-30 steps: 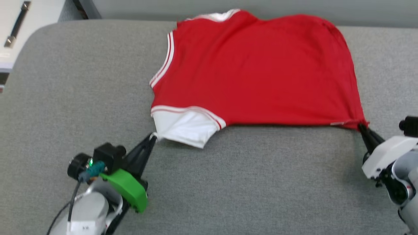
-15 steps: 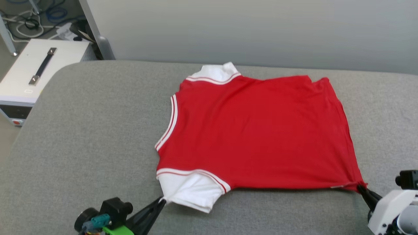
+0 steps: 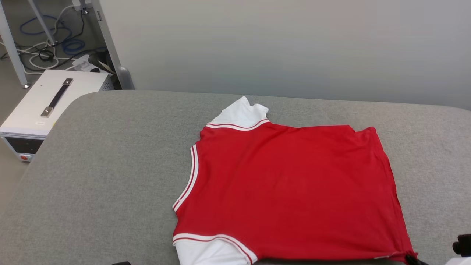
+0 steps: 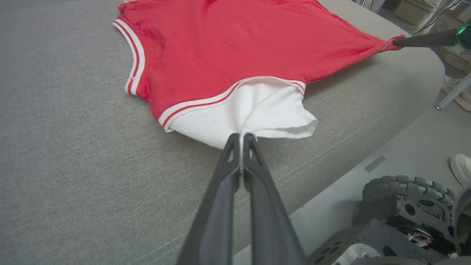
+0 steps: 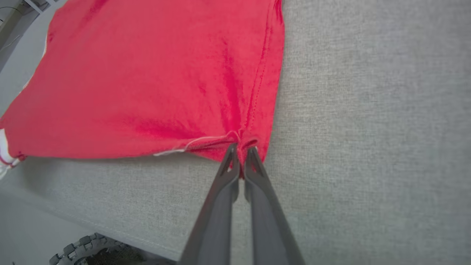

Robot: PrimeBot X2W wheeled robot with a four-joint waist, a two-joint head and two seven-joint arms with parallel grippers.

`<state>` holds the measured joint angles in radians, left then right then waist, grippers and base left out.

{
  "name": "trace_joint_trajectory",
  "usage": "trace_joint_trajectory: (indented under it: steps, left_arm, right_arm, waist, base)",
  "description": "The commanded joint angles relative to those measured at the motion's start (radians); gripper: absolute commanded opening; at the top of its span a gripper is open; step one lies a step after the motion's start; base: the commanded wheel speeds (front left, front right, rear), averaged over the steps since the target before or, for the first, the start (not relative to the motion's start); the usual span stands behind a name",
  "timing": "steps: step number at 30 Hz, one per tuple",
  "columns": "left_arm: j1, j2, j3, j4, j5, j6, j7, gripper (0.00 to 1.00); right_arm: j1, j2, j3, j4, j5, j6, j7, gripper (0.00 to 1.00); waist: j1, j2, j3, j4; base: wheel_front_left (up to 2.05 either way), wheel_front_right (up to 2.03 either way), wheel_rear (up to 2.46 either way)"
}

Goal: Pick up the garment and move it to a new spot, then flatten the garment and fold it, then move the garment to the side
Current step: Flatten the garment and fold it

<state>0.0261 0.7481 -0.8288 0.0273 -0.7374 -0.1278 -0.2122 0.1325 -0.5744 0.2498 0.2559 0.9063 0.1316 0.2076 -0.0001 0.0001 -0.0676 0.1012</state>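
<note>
The garment, a red jersey with white sleeves and striped trim, lies spread on the grey padded table, neck opening to the left. My left gripper is shut on the edge of its near white sleeve. My right gripper is shut on the near red hem corner, pulling the cloth taut along the near edge. In the left wrist view the right gripper's fingers hold that far corner.
A white case with a black handle stands on the floor left of the table, with cables and a metal leg behind. A pale wall runs along the back. My wheeled base sits under the table's near edge.
The head camera has tilted upward, so the garment and table slid down the picture and both grippers dropped to its bottom edge. Both grips on the garment are unchanged.
</note>
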Motion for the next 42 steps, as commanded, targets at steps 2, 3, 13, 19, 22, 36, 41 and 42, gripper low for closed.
trace_joint_trajectory:
  steps: [2, 3, 13, 19, 22, 36, 41, 42]
  left_arm:
    - [0.017, 0.015, -0.002, -0.007, -0.011, -0.003, -0.013, 0.00]
    - [0.018, 0.018, 0.000, -0.009, -0.012, -0.003, -0.017, 0.00]
    - [-0.086, 0.009, 0.115, -0.048, 0.030, -0.002, -0.047, 0.00]
    - [-0.209, -0.005, 0.153, -0.032, 0.029, -0.003, -0.036, 0.00]
    - [-0.270, -0.010, 0.155, -0.014, 0.034, -0.003, -0.010, 0.00]
    - [-0.485, -0.058, 0.108, 0.105, 0.044, -0.003, 0.096, 0.00]
    - [-0.520, -0.079, 0.089, 0.189, 0.048, -0.003, 0.096, 0.00]
    - [-0.529, -0.083, 0.083, 0.208, 0.052, -0.003, 0.094, 0.00]
  right_arm:
    - [0.041, 0.006, -0.029, -0.041, -0.015, -0.001, 0.021, 0.00]
    - [0.056, 0.011, -0.045, -0.062, -0.022, -0.001, 0.032, 0.00]
    - [0.041, 0.052, -0.186, -0.224, -0.099, -0.001, 0.115, 0.00]
    - [-0.044, 0.071, -0.207, -0.260, -0.137, -0.001, 0.168, 0.00]
    - [-0.096, 0.076, -0.207, -0.256, -0.151, -0.001, 0.188, 0.00]
    - [-0.317, 0.085, -0.157, -0.154, -0.202, -0.001, 0.228, 0.00]
    - [-0.374, 0.073, -0.108, -0.104, -0.213, -0.001, 0.239, 0.00]
    - [-0.383, 0.070, -0.098, -0.095, -0.214, -0.001, 0.241, 0.00]
  waist:
    - [0.0001, -0.0001, 0.006, 0.000]
    - [0.0001, -0.0001, 0.009, 0.000]
    - [0.0001, -0.0001, 0.093, -0.007]
    - [0.0001, -0.0001, 0.170, -0.025]
    - [0.0001, -0.0001, 0.210, -0.033]
    - [0.0001, -0.0001, 0.359, -0.050]
    - [0.0001, -0.0001, 0.384, -0.052]
    - [0.0001, -0.0001, 0.387, -0.052]
  base:
    - [0.00, 0.00, 0.00]
    - [0.00, 0.00, 0.00]
    - [0.00, 0.00, 0.00]
    - [0.00, 0.00, 0.00]
    - [0.00, 0.00, 0.00]
    - [0.00, 0.00, 0.00]
    - [0.00, 0.00, 0.00]
    - [0.00, 0.00, 0.00]
